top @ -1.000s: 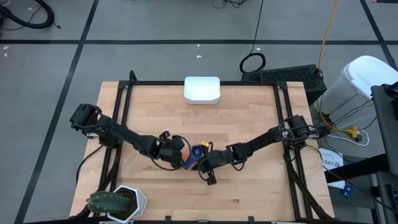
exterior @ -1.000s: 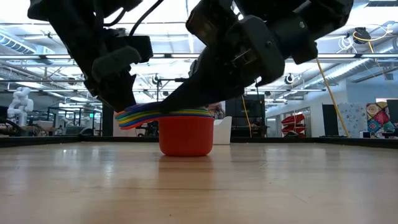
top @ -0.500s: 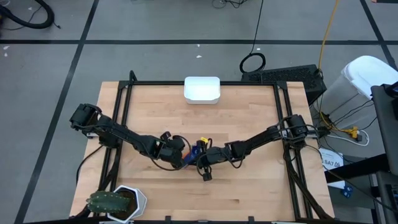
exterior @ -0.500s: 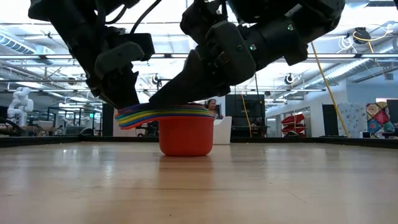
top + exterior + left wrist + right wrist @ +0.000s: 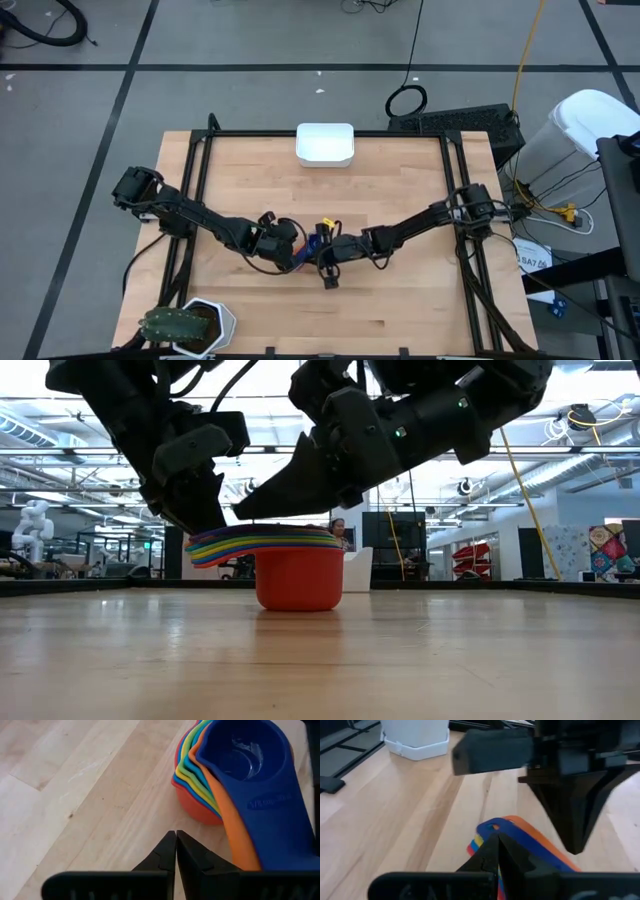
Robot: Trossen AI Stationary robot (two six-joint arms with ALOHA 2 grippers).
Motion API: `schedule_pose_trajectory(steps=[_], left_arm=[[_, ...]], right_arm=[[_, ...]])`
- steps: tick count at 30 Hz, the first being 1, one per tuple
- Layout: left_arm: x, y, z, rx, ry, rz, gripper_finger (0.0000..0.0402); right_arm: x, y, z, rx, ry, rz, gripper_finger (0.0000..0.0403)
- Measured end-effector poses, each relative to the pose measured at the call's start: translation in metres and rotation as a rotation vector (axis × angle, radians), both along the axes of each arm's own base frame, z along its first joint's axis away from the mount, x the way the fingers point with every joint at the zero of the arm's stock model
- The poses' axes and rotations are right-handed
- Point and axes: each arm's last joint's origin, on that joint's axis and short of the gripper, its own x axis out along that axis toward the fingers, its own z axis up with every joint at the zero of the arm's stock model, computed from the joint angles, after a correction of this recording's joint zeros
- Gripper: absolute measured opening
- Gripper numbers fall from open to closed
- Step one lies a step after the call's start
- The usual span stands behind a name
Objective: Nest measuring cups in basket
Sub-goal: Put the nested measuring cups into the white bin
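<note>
The measuring cups point(image 5: 235, 780) are smooth moulded plastic with a slight sheen; the blue inner bowl shows soft highlights, and raised lettering is moulded into its handle. In the low view, the red outer cup point(image 5: 299, 578) at frame centre looks semi-gloss. The table point(image 5: 400, 310) is light wood in planks, visible grain, satin finish. The basket point(image 5: 325, 144), upper centre, is smooth white plastic. The left gripper point(image 5: 176, 851) fingers are matt black.

table point(image 5: 400, 300): wood | on it: basket point(image 5: 325, 145); measuring cups point(image 5: 297, 565), apparently nested; pot point(image 5: 205, 322)
</note>
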Motion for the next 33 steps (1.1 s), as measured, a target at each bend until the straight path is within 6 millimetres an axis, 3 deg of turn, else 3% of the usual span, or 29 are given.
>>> schedule_pose_trajectory(steps=[4,8,11,21,27,33], left_arm=[[0.0,0.0,0.0,0.001,0.004,0.0,0.002],[-0.001,0.0,0.0,0.002,0.007,0.001,0.0021],[-0.003,-0.002,0.011,-0.003,-0.025,-0.016,0.0021],[-0.017,-0.005,0.051,-0.054,-0.164,0.001,0.0021],[-0.016,-0.026,0.058,-0.179,-0.12,-0.108,0.0021],[-0.017,-0.033,0.061,-0.2,-0.118,-0.148,0.005]], right_arm=[[0.0,-0.001,0.0,-0.007,-0.006,0.002,0.0],[-0.003,0.012,0.008,-0.041,-0.042,0.058,0.0],[-0.006,0.024,0.013,-0.071,-0.074,0.108,0.0007],[-0.012,0.039,0.018,-0.078,-0.082,0.142,0.0131],[-0.033,0.03,0.051,-0.13,0.028,0.098,0.0202],[-0.07,0.014,0.09,-0.187,0.162,-0.036,0.023]])
